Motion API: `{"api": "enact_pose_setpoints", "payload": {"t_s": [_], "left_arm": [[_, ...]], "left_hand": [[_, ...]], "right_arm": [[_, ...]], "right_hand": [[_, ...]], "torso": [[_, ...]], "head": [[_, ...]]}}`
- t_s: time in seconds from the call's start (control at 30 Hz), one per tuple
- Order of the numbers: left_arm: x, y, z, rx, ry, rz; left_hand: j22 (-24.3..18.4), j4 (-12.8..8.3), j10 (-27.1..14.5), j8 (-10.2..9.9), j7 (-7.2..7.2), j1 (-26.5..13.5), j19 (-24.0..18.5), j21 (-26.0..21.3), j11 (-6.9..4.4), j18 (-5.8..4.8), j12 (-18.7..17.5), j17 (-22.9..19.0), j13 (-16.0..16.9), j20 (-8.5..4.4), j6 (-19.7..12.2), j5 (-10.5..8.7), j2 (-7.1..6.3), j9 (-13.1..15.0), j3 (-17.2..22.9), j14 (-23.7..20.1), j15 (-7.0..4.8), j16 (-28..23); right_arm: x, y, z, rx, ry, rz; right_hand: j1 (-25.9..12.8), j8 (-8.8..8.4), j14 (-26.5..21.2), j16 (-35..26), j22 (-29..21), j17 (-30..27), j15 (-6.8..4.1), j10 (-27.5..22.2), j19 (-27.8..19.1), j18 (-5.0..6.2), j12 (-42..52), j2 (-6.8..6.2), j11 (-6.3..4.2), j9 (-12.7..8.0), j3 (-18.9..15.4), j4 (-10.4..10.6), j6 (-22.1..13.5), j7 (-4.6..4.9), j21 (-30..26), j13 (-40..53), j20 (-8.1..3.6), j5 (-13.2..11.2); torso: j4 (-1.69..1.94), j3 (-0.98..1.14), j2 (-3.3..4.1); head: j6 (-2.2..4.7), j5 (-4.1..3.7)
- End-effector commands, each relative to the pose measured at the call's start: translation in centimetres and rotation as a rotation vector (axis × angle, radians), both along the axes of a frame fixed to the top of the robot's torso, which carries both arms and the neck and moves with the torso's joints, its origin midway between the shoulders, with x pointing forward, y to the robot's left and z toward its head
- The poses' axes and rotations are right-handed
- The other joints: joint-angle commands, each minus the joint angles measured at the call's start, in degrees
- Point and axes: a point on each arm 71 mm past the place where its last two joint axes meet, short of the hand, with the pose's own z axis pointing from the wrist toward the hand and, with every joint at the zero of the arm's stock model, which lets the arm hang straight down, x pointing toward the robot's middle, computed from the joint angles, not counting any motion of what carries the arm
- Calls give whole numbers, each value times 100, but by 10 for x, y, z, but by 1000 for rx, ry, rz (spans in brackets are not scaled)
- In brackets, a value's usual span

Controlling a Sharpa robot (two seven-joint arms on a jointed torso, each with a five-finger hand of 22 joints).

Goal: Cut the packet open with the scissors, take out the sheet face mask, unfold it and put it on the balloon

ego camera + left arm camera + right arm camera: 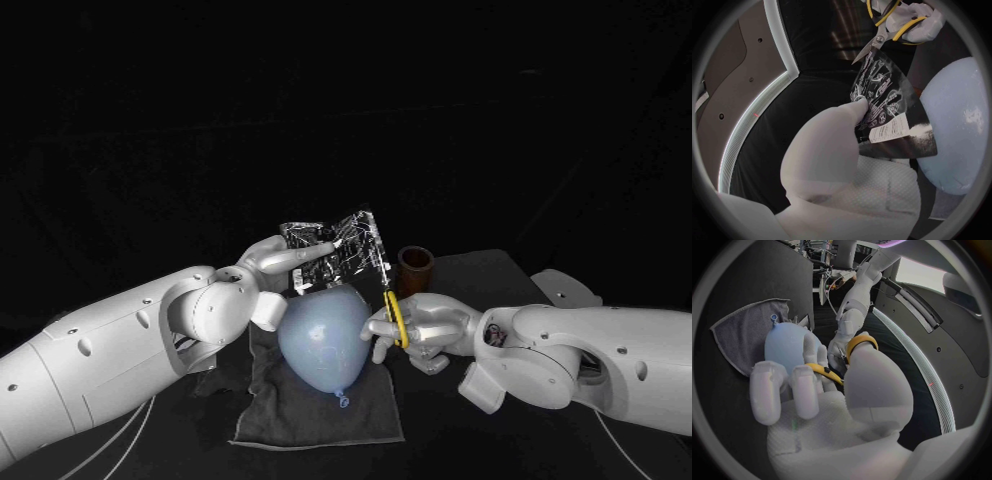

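Black table [483, 275], grey cloth [310, 415] under the pale blue balloon [325, 340].
My left hand [281, 258] pinches the face-mask packet [346, 245] upright just above the balloon; my right hand [426, 330] grips the yellow-handled scissors [392, 310], their tips at the packet's edge.

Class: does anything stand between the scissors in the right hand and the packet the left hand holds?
Nothing visible does. The right hand holds the yellow-handled scissors with their blade tips right at the edge of the packet, which the left hand holds up close by the balloon.
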Motion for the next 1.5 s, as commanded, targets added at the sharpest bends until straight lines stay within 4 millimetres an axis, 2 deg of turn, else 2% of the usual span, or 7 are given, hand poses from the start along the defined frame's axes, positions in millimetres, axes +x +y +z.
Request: {"api": "enact_pose_setpoints", "payload": {"t_s": [0.03, 0.23, 0.47, 0.77, 0.97, 1.1, 1.5], "left_arm": [[-1, -1, 1, 18, -19, -29], [-1, -1, 0, 19, -21, -33], [1, 3, 0, 22, -28, -34], [2, 5, 0, 17, -40, -46], [1, 5, 1, 16, -45, -58], [1, 5, 1, 18, -47, -69], [-1, 3, 1, 24, -52, -89]], "left_hand": [[-5, -1, 37, 20, 34, 0, -11, -13, -61, 63, 22, 10, 9, 17, 4, 20, 44, 586, 40, -6, -47, -31], [-5, -1, 37, 20, 34, 0, -11, -13, -61, 63, 22, 10, 9, 17, 4, 20, 44, 586, 40, -6, -47, -31], [-5, -5, 39, 20, 33, -1, -7, -11, -62, 64, 22, 12, 10, 16, 5, 20, 43, 591, 44, -4, -48, -32], [-5, -5, 38, 19, 34, -3, -6, -10, -61, 63, 22, 14, 10, 16, 4, 19, 43, 595, 46, -4, -48, -33], [-6, -5, 38, 19, 34, -5, -6, -10, -61, 63, 21, 15, 10, 16, 3, 19, 42, 596, 47, -5, -48, -34], [-6, -5, 38, 19, 34, -5, -6, -10, -61, 63, 21, 15, 10, 16, 3, 19, 42, 596, 47, -5, -48, -34], [-7, -7, 36, 18, 35, -9, -7, -11, -60, 62, 21, 17, 9, 16, 2, 19, 39, 602, 49, -6, -47, -36]], "right_arm": [[0, 1, 2, -6, -14, 20], [0, -1, 2, -23, 0, 35], [-1, -7, 1, -48, 22, 51], [0, -11, -1, -66, 41, 56], [0, -11, -1, -65, 44, 54], [1, -10, -1, -60, 42, 51], [1, -6, 0, -51, 34, 49]], "right_hand": [[8, -17, 341, -29, 1212, 364, 45, -45, 165, 51, -46, -72, 9, -8, -51, 1, -1237, 819, -33, -79, 41, -14], [-3, 7, 341, -29, 1208, 363, 60, -60, 160, 54, -107, -132, 26, -11, -91, 4, -1264, 834, -43, -201, 57, -10], [5, 50, 341, -28, 1218, 362, 63, -9, 177, 46, -105, -101, 26, -3, -76, 3, -1230, 839, -9, -253, 63, -11], [18, 318, 351, -11, 1260, 382, 29, 384, 244, 17, 20, 173, -23, 22, 76, -11, -838, 801, 127, -403, 44, -24], [11, 397, 353, -10, 1272, 381, -10, 506, 261, 9, 68, 260, -69, 7, 103, -19, -698, 752, 163, -423, 12, -27], [44, 535, 361, -1, 1297, 398, -83, 743, 299, -8, 197, 440, -158, 1, 114, -36, -460, 659, 240, -371, -50, -31], [48, 553, 359, -6, 1299, 383, -96, 772, 301, -9, 214, 460, -170, -3, 103, -36, -437, 645, 245, -359, -62, -31]], "torso": [[0, -1, -2], [-1, -1, -4], [-2, 0, -1], [3, -3, -6], [-2, -2, -2], [-2, 1, -1], [-4, 0, -4]], "head": [[1, 11], [-4, 40], [6, 48], [-21, 35], [-33, 24], [-34, 18], [-32, 11]]}}
